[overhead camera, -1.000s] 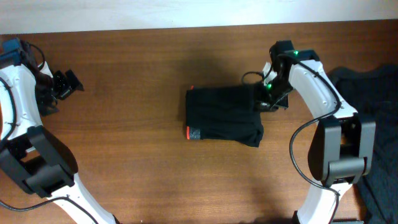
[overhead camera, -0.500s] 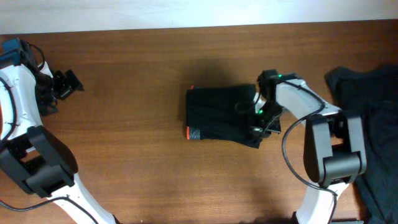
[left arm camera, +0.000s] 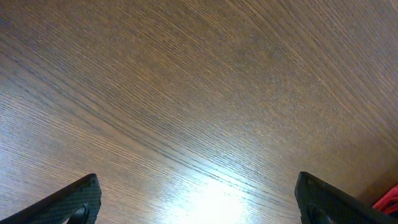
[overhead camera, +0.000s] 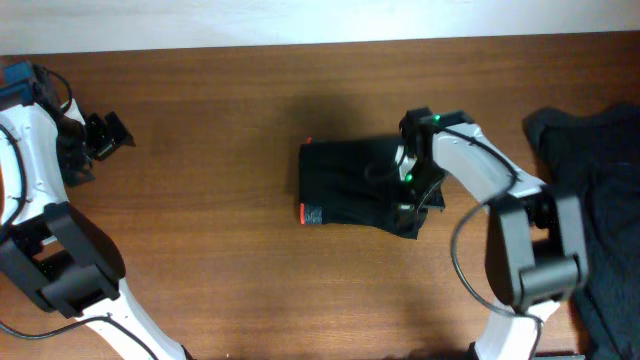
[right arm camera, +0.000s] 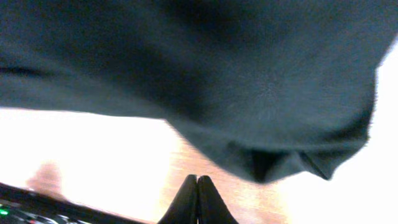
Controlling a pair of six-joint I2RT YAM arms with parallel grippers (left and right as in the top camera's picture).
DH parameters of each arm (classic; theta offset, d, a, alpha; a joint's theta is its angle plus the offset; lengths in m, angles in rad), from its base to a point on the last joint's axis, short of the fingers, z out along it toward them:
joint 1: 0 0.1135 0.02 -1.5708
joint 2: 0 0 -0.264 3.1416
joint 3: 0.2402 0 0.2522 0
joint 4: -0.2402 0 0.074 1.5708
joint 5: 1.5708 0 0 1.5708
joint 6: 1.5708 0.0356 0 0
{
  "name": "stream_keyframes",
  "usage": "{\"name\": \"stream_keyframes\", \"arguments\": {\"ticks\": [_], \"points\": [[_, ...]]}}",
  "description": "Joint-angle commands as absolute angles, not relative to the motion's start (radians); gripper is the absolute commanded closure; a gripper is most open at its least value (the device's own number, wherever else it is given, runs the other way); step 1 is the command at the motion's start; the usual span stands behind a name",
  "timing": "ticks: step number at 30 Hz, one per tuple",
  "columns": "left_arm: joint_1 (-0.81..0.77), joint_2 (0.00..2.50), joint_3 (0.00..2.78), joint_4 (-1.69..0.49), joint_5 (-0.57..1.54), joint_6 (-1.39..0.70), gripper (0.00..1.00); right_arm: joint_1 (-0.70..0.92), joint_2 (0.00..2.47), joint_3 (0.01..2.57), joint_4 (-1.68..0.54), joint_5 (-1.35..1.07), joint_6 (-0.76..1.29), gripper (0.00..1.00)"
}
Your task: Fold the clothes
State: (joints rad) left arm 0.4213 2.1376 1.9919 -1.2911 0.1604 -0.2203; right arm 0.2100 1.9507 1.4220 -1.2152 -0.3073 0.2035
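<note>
**Overhead and wrist views.** The wooden counter [overhead camera: 200, 120] fills the field.

We mark the left arm [overhead camera: 30, 150] along the 9 o'clock edge. The right arm [overhead camera: 500, 190] enters from 5 o'clock and reaches in toward the centre.

A dark rumpled heap [overhead camera: 600, 150] of garments lies at the 3 o'clock edge, cut off by the frame and partly hidden by the right arm's base.

The trousers [overhead camera: 350, 185] lie flat on the counter, just to the 3 o'clock side of centre. They are folded into a compact, roughly rectangular black bundle, well apart from the heap.

The right fingers [overhead camera: 408, 190] sit over the bundle's 3 o'clock edge. In the right wrist view we see them pressed together [right arm camera: 197, 196] with nothing between them. Black fabric [right arm camera: 205, 81] spans the upper part of that view, just ahead of the tips, with bare counter showing below its hem. We cannot tell whether the tips touch the cloth.

The left fingers [overhead camera: 108, 135] hang at 9 o'clock, far from the trousers. In the left wrist view they stand wide apart [left arm camera: 78, 202], with only bare wood between them.

The waistband [overhead camera: 312, 213] shows as a small grey patch edged in red at the bundle's 7 o'clock corner. A red sliver marks the 11 o'clock corner.
</note>
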Motion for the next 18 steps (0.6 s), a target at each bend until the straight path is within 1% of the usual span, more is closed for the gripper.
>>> {"name": "stream_keyframes", "arguments": {"ticks": [1,6,12,18], "points": [[0.424,2.112,2.007,-1.292,0.157,-0.211,0.01,0.2,1.831,1.474,-1.201,-0.253,0.194,0.96],[0.424,2.112,2.007,-1.292,0.157,-0.211,0.01,0.201,1.842,1.472,-1.129,-0.223,0.203,0.96],[0.424,2.112,2.007,-1.292,0.157,-0.211,0.01,0.201,1.923,1.469,-1.041,-0.198,0.203,0.96],[0.424,2.112,2.007,-1.292,0.157,-0.211,0.01,0.206,2.001,1.465,-1.072,-0.19,0.203,0.96]]}}
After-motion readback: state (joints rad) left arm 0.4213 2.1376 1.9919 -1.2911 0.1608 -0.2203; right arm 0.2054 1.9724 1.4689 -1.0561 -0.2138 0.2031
